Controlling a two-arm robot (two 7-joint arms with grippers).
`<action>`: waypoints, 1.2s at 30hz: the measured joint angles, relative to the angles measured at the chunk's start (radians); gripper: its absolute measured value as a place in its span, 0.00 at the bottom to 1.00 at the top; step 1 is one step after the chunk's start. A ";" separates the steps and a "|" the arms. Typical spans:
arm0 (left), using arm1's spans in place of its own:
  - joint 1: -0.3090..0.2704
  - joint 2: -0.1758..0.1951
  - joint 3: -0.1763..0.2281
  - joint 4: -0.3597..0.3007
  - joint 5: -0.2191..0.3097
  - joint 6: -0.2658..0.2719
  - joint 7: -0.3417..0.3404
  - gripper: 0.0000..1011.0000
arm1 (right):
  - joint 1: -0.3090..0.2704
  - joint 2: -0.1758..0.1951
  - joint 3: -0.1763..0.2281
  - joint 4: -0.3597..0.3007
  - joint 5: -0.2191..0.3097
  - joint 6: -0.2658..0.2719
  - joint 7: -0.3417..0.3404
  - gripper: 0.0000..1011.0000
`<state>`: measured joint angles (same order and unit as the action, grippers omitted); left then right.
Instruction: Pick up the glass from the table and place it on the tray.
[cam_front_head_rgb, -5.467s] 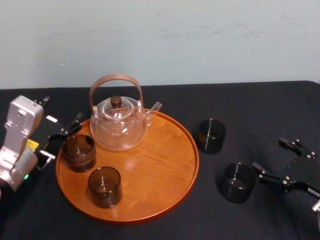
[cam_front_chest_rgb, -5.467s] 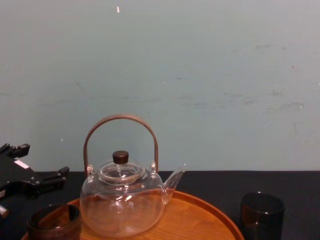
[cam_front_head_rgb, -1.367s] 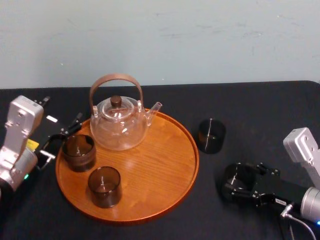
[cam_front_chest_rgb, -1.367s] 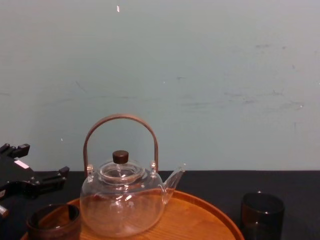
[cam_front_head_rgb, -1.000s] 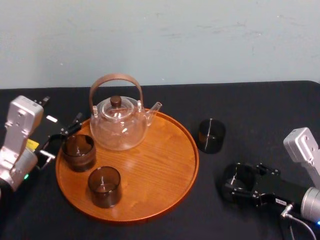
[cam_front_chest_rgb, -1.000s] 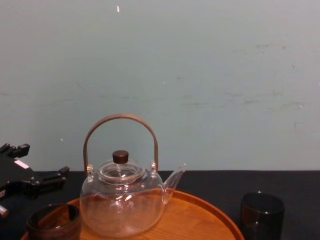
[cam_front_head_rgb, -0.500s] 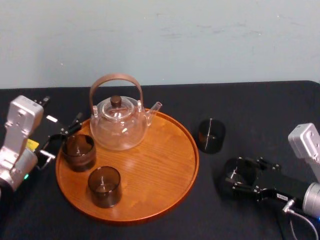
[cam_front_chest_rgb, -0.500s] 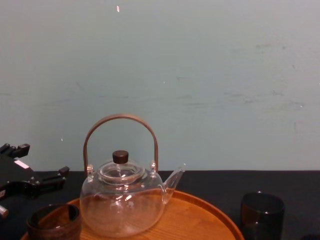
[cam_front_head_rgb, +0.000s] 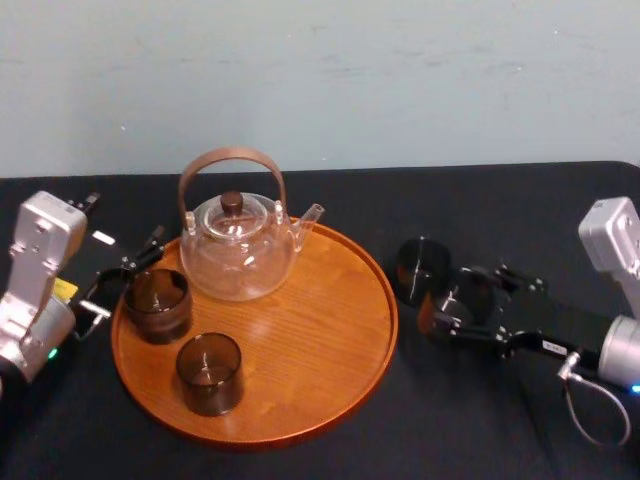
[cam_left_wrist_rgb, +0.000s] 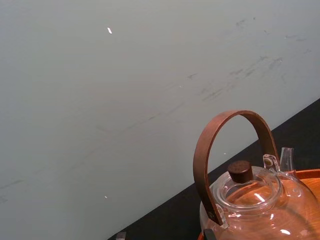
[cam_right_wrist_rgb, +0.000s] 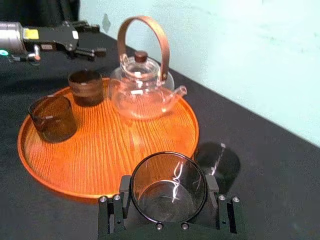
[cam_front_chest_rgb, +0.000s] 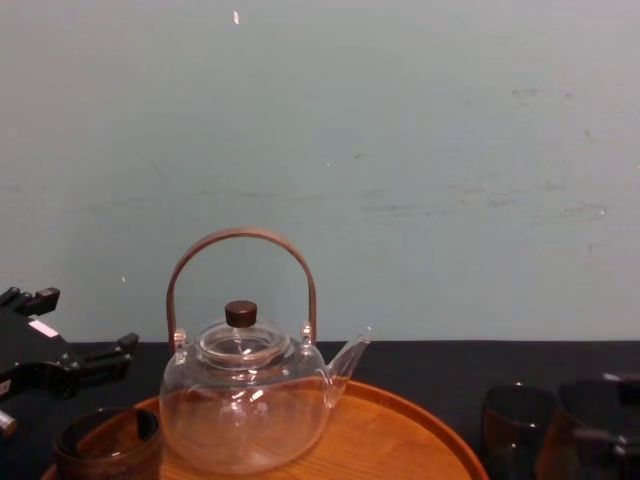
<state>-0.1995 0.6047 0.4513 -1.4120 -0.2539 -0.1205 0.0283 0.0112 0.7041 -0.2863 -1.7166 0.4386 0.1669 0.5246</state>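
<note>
Right of the tray, head view: right pincer (cam_front_head_rgb: 458, 310) clamped on a dark smoky round glass (cam_front_head_rgb: 468, 298), off the large round orange-brown wooden tray (cam_front_head_rgb: 320, 330) and near its right rim, over the black-cloth desk (cam_front_head_rgb: 520, 210); touching the cloth or clear of it, cannot tell; just behind the held glass, a second dark round glass (cam_front_head_rgb: 420, 268) standing on the desk; on the tray, a clear glass teapot with an arched brown handle (cam_front_head_rgb: 238, 250) at the back, a brown-tinted glass (cam_front_head_rgb: 157, 303) at the left, another dark tumbler (cam_front_head_rgb: 209, 372) at the front left; left pincer (cam_front_head_rgb: 120, 280) at the tray's left rim, fingers apart, just beside the brown-tinted glass.

Left wrist view: teapot (cam_left_wrist_rgb: 250, 200) close up against a pale wall (cam_left_wrist_rgb: 125, 75); a sliver of tray rim (cam_left_wrist_rgb: 311, 174); a strip of desk (cam_left_wrist_rgb: 175, 220).

Right wrist view: right pincer (cam_right_wrist_rgb: 168, 192) closed on the dark smoky round glass (cam_right_wrist_rgb: 165, 205), upright, mouth open to the camera; tray (cam_right_wrist_rgb: 115, 145) beyond it; second dark round glass (cam_right_wrist_rgb: 217, 160) beside the tray's rim; left pincer (cam_right_wrist_rgb: 89, 37) far off, spread.

Chest view: held glass (cam_front_chest_rgb: 575, 430) at the lower right, just beside the second dark round glass (cam_front_chest_rgb: 515, 425); teapot (cam_front_chest_rgb: 245, 400) on the tray (cam_front_chest_rgb: 400, 440).
</note>
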 joint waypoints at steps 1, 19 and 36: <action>0.000 0.000 0.000 0.000 0.000 0.000 0.000 0.99 | 0.018 -0.003 -0.010 0.007 -0.001 -0.006 0.007 0.88; 0.000 0.000 0.000 0.000 0.000 0.000 0.000 0.99 | 0.189 -0.070 -0.154 0.083 -0.033 -0.059 0.082 0.88; 0.000 0.000 0.000 0.000 0.000 0.000 0.000 0.99 | 0.262 -0.123 -0.259 0.143 -0.056 -0.086 0.115 0.88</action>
<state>-0.1995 0.6047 0.4514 -1.4120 -0.2539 -0.1205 0.0283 0.2727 0.5806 -0.5456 -1.5733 0.3824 0.0804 0.6392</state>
